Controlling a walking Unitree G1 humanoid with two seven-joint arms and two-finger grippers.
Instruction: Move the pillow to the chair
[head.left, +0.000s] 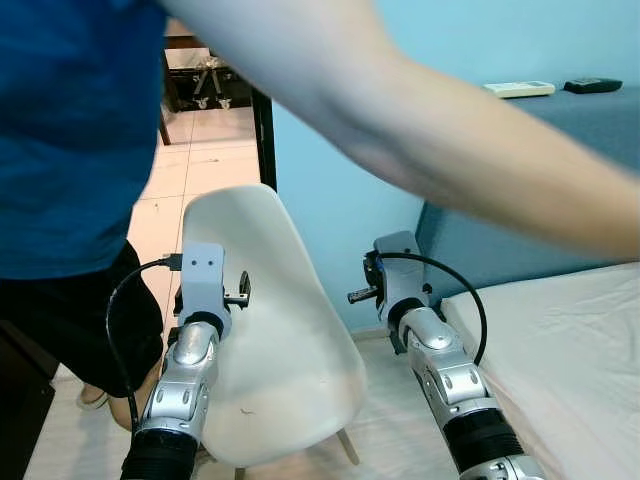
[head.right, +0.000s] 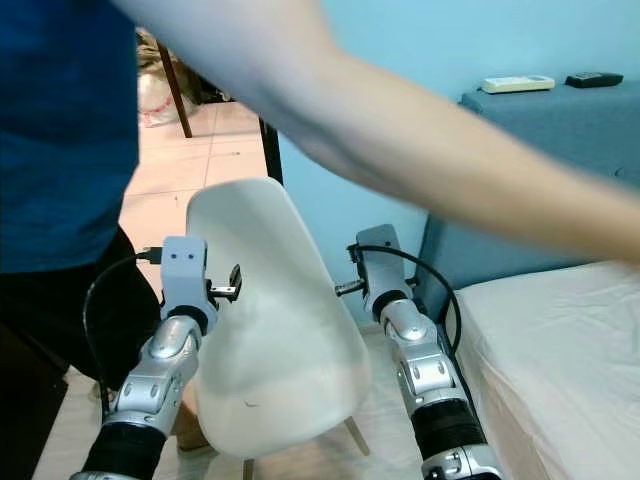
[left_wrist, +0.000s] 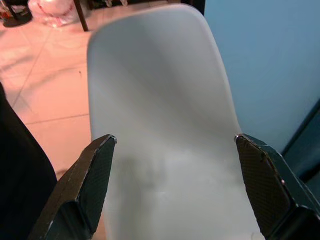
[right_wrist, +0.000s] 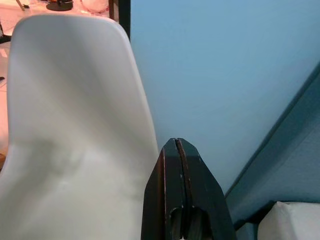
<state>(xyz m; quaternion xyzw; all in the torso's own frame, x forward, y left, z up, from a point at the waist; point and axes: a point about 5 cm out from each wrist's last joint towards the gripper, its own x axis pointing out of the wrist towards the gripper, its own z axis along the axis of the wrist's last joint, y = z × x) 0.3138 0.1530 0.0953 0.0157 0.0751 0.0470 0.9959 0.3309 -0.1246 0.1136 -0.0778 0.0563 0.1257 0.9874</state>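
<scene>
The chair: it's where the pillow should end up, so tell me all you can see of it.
The chair is a white moulded shell, smooth like plastic, with a tall rounded back and a dished seat on pale splayed legs. It stands upright on the tiled floor beside the blue wall, between the robot's arms. Its seat holds nothing; a small dark mark shows near the front. Nothing is seen touching it.

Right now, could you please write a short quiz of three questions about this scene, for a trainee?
1. True or false: a pillow lies on the white moulded plastic chair.
2. Which pincer has its fingers spread wide: left pincer or right pincer?
3. What crosses the top of the head views? A) a person's bare arm B) a broom C) a curtain

Key: 1 false, the seat is bare; 2 left, the right one is shut; 3 A.
</scene>
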